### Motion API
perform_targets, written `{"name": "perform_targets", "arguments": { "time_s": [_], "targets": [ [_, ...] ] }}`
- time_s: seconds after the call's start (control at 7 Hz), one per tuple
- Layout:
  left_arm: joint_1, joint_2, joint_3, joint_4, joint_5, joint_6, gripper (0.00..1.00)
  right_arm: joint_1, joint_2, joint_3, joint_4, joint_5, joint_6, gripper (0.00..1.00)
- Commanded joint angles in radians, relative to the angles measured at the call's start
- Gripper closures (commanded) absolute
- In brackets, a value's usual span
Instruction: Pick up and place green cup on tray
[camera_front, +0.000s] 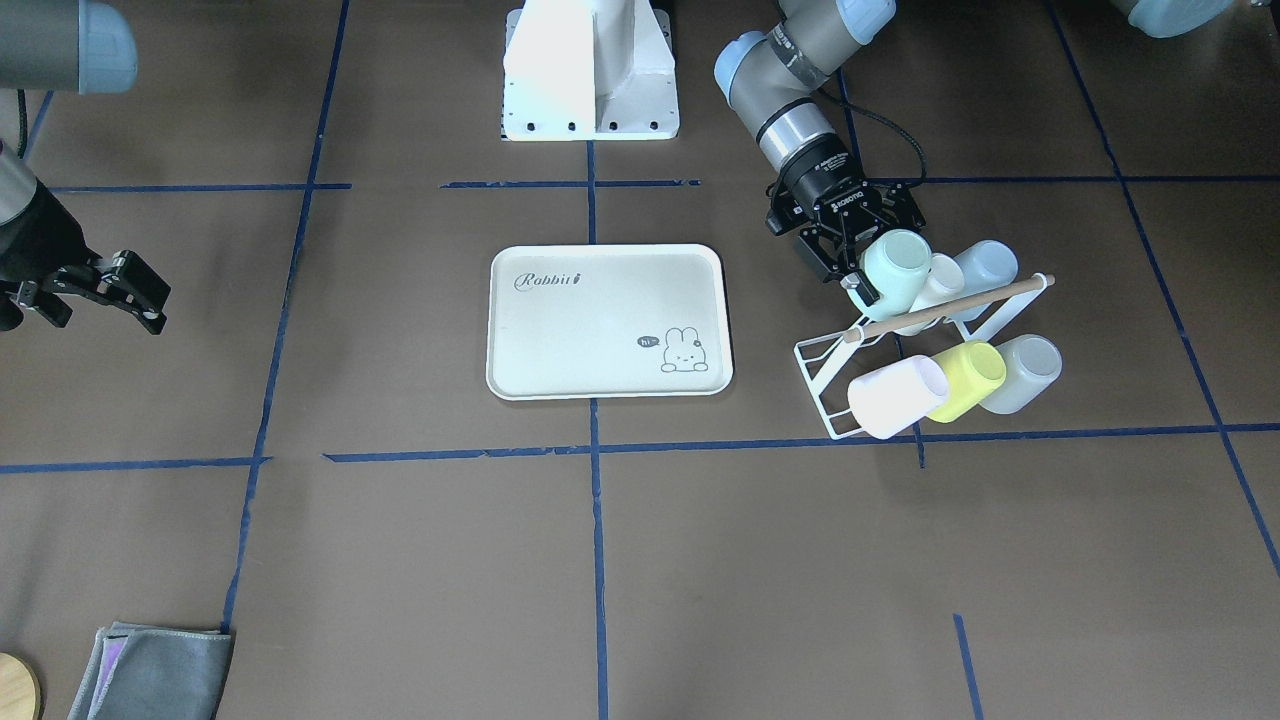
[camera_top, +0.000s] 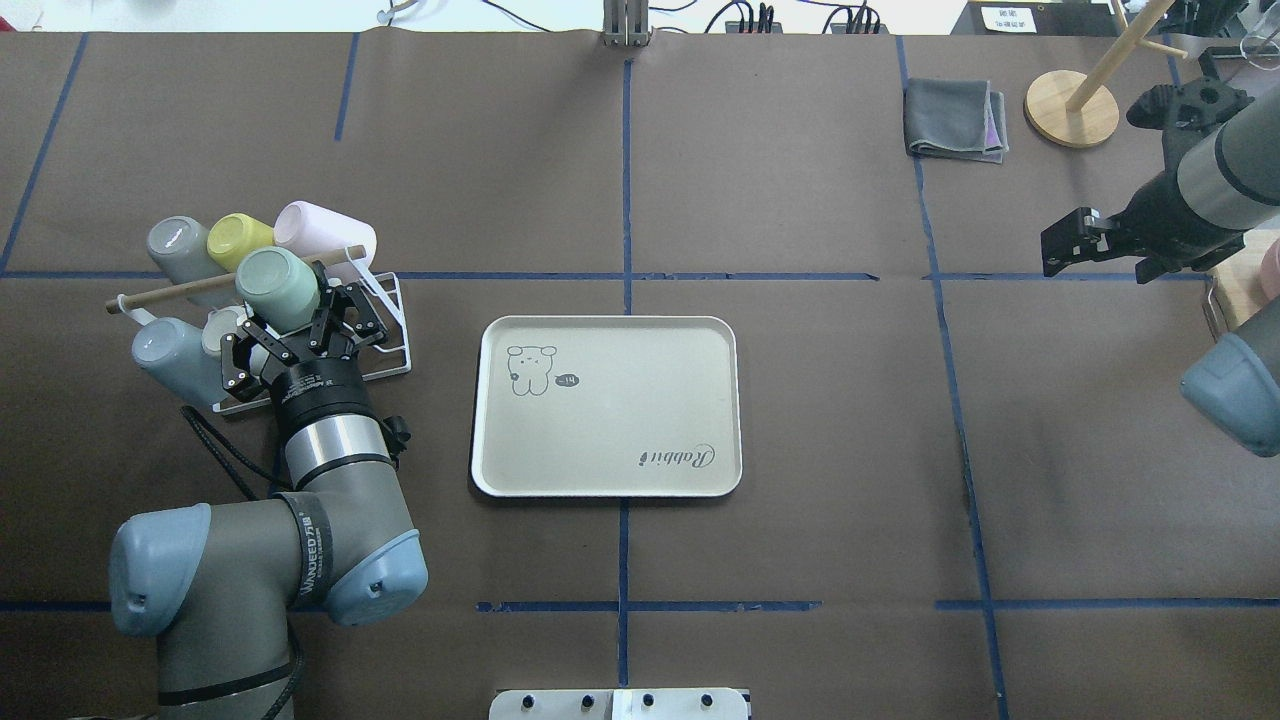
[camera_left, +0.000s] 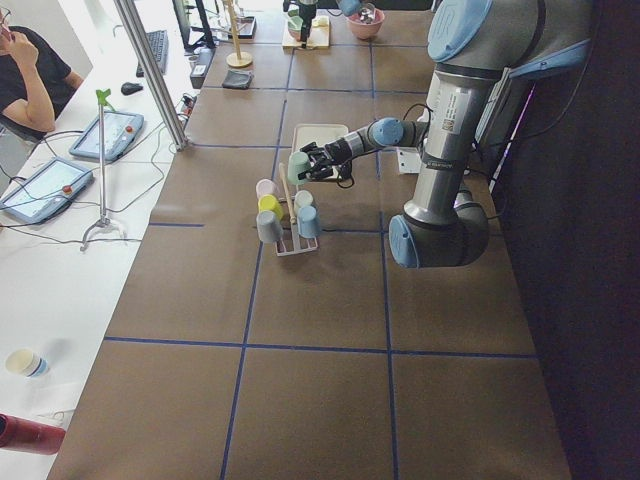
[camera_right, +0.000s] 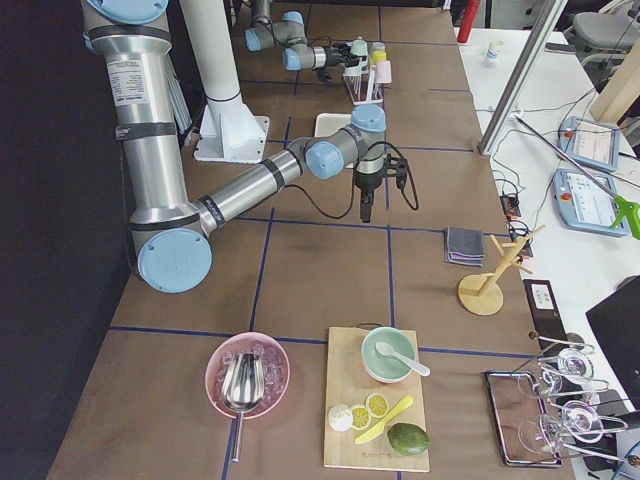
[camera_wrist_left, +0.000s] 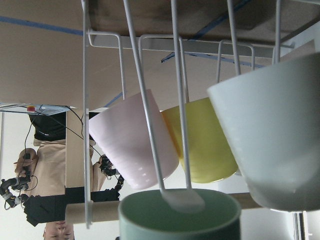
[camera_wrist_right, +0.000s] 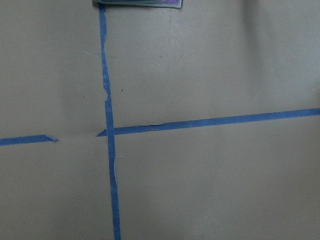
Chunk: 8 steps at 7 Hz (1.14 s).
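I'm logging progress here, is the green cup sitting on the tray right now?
No, the tray holds nothing, and the green cup is over at the wire rack beside it.

Pale mint green cup (camera_top: 277, 286); cream, grey-lettered tray (camera_top: 606, 425).

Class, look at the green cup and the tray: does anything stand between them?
Nothing lies on the table between the rack and the tray. But the green cup sits over a white rack peg, the left gripper at it, so it must lift off that peg first.
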Motion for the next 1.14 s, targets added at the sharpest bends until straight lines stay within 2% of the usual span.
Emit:
{"name": "perform_targets", "arguments": {
  "time_s": [0.0, 0.29, 0.57, 0.71, 1.0],
  "targets": [
    [-0.006, 0.0, -0.057, 0.011, -0.002, 0.001, 0.58, -0.001, 0.0, 0.001, 0.0, 0.0, 0.0, 0.0],
    [-0.044, -0.007, -0.091, 0.011, -0.002, 0.002, 0.58, -0.001, 0.002, 0.0, 0.0, 0.0, 0.0, 0.0],
    [-0.058, -0.02, -0.233, -0.001, -0.043, -0.006, 0.59, -0.001, 0.002, 0.0, 0.0, 0.0, 0.0, 0.0],
    [-0.066, -0.059, -0.276, -0.039, -0.12, -0.013, 0.6, -0.001, 0.002, -0.002, 0.0, 0.0, -0.002, 0.0],
    [-0.093, -0.073, -0.287, -0.171, -0.251, -0.176, 0.68, 0.0, 0.005, 0.0, 0.0, -0.002, -0.002, 0.0]
  ]
}}
